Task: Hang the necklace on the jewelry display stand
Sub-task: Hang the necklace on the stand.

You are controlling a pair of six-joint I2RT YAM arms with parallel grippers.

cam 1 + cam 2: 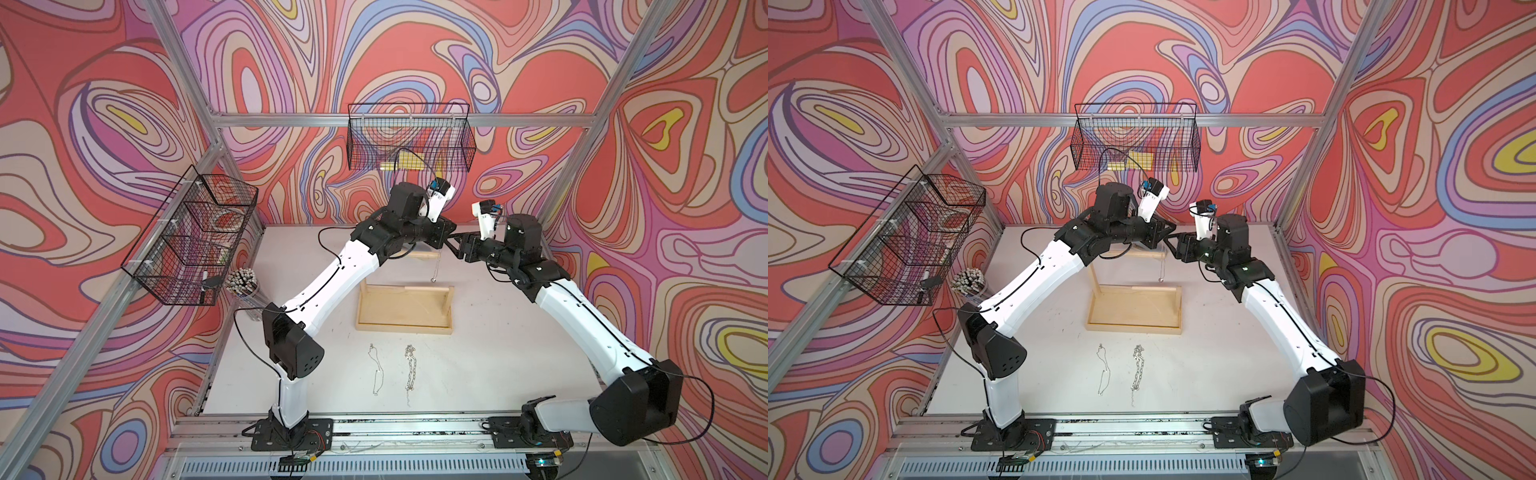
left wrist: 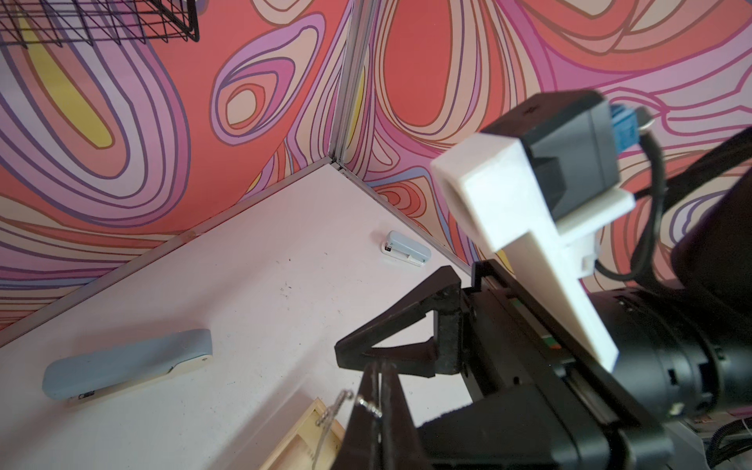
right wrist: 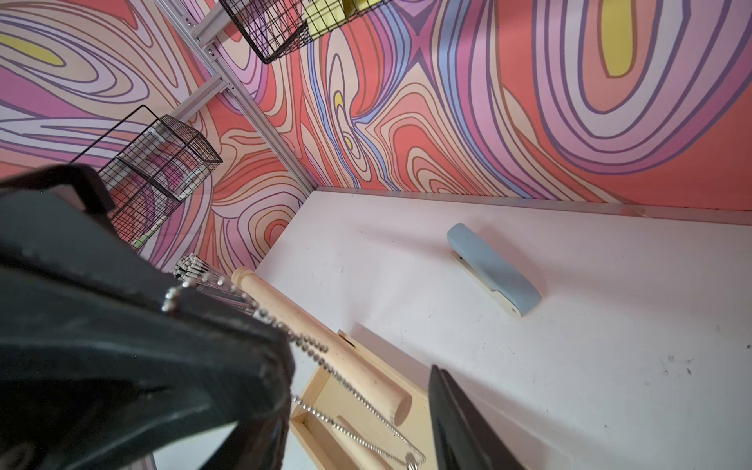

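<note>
The jewelry display stand [image 1: 403, 328] [image 1: 1133, 328] is pale wood with a rimmed tray base, standing mid-table. Its upper dowel bar [image 3: 325, 346] runs under both grippers. A fine beaded necklace [image 3: 358, 401] hangs in a loop from my left gripper, its pendant low over the tray [image 1: 433, 279]. My left gripper [image 2: 378, 390] [image 1: 448, 239] is shut on the necklace chain just above the bar's free end. My right gripper [image 3: 366, 427] [image 1: 457, 245] faces it tip to tip with its fingers apart. The hanging loop passes between them and neither finger grips it.
Two more necklaces lie on the table in front of the stand, a thin one [image 1: 376, 370] and a heavy link chain [image 1: 410, 368]. A blue-grey stapler [image 3: 494, 268] and a small one [image 2: 407, 253] lie behind. A cup of sticks [image 1: 243, 280] and wire baskets [image 1: 195, 237] [image 1: 409, 141] stand along the left and back walls.
</note>
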